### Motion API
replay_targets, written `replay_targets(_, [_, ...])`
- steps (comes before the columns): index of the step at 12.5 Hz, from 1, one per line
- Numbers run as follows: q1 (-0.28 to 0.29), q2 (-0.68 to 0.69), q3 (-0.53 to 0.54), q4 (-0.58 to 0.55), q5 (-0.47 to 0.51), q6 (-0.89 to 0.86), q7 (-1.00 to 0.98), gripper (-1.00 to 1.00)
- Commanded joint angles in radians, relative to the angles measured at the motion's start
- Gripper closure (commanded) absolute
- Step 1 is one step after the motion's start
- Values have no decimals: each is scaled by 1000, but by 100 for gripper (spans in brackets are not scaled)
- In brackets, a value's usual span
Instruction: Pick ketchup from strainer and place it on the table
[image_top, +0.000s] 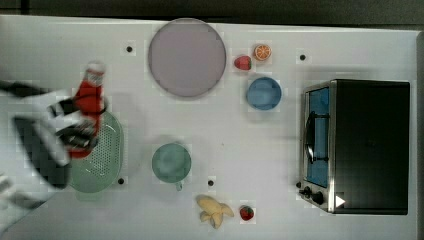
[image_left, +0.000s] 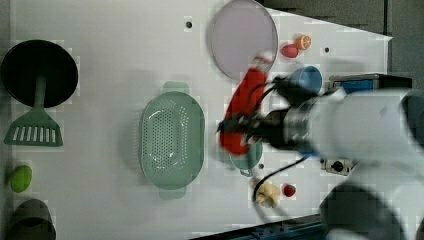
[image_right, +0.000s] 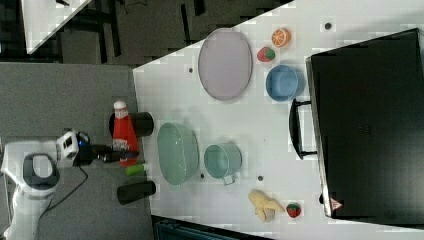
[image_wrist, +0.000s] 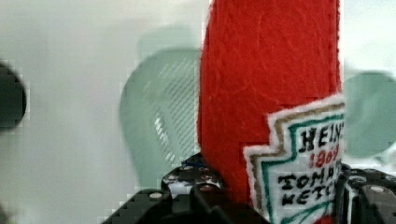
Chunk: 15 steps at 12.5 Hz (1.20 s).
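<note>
The ketchup (image_top: 90, 95), a red soft bottle with a white cap and a label, hangs in the air with my gripper (image_top: 79, 129) shut on its lower body. In the right view the ketchup (image_right: 123, 131) lies level, well above the table, with the gripper (image_right: 119, 151) clamped near its base. The pale green strainer (image_top: 105, 155) lies on the white table (image_top: 225, 135) below, and the left view shows the strainer (image_left: 172, 140) empty. In the wrist view the ketchup (image_wrist: 266, 88) lies close between the fingers, with the strainer (image_wrist: 156, 116) behind it.
A grey-lilac plate (image_top: 186, 57) lies at the back, and a teal-green cup (image_top: 171, 162) stands to the top view's right of the strainer. A blue bowl (image_top: 263, 93), a toaster oven (image_top: 360, 145), a banana (image_top: 215, 210) and strawberries sit further right.
</note>
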Motion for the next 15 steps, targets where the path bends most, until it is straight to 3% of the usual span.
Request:
replay_targets(1, [-117,-12,-115,27,-2,-19,-156,-19])
replay_targets(9, [-155,-18,-419,-22,-7,8,-534,-19])
replay_targets(15, [-156,2,-487,-307,-5,371,-548,-19])
